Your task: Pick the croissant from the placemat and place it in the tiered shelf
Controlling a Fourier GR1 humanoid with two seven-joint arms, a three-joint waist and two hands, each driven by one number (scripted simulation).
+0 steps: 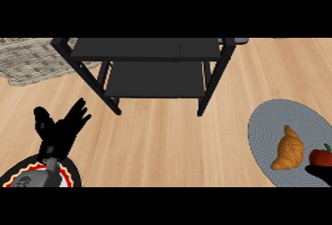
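Croissant [289, 148] lying lengthwise on grey placemat [266, 132], tapered tip pointing away

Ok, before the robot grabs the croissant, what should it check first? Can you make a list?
1. Croissant lies on the placemat: ok.
2. Nothing covers the croissant: ok.
3. Red thing sits close beside it, could get bumped: not ok.
4. Right hand near the croissant: ok, but whether its fingers are open: cannot tell.
5. Tiered shelf has bare shelves: ok.
6. Left hand open, out of the way: ok.
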